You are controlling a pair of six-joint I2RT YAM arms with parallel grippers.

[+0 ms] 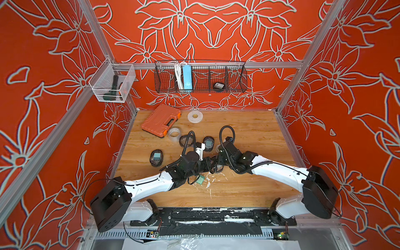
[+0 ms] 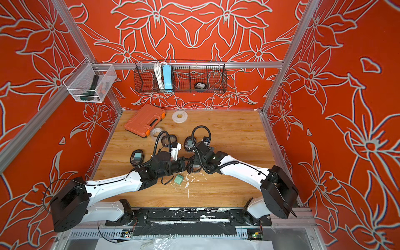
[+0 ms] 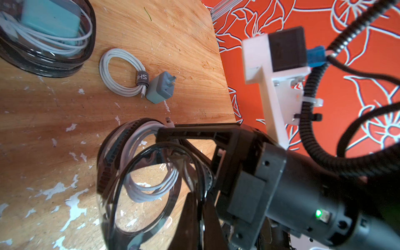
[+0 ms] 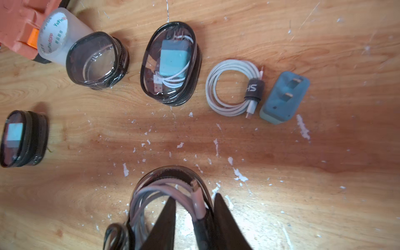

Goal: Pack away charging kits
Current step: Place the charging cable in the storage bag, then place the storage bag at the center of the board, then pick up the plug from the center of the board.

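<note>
An open clear-topped pouch (image 3: 112,164) with a coiled white cable (image 3: 149,190) inside sits between my two grippers at mid-table. My left gripper (image 3: 201,194) is shut on the pouch's clear flap. My right gripper (image 4: 194,197) is open, one finger inside the pouch (image 4: 151,179) and one outside its rim. A loose teal adapter (image 1: 200,180) lies just in front of the left arm. Another loose cable (image 4: 232,87) and adapter (image 4: 284,97) lie beyond. Two packed pouches (image 4: 171,62) (image 4: 21,138) and an empty one (image 4: 97,60) rest nearby.
An orange tool case (image 1: 161,120) and two tape rolls (image 1: 194,116) (image 1: 175,133) lie at the back left. A wire basket (image 1: 200,76) on the back wall holds a blue power strip (image 1: 186,78) and a pouch (image 1: 218,86). A mesh bin (image 1: 112,83) hangs on the left wall.
</note>
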